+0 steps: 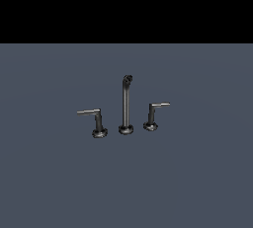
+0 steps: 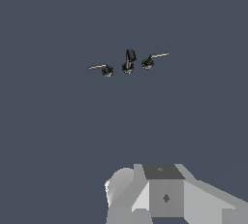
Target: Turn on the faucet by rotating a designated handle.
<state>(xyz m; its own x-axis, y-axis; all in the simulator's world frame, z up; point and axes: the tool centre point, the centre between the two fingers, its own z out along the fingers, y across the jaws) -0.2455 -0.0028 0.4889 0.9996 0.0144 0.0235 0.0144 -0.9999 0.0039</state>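
Your faucet mid-frame on grey worktop, longer-barred handle left of spout, claw well apart, its spread indiscernible.

Ground: flat floor, plain slate blue-grey, unmarked, filling the lower part of the exterior view and nearly the whole wrist view | Backdrop: solid black band above a straight horizon | Furniture, walls, windows: none visible | Light: even, soft, faint shadows only
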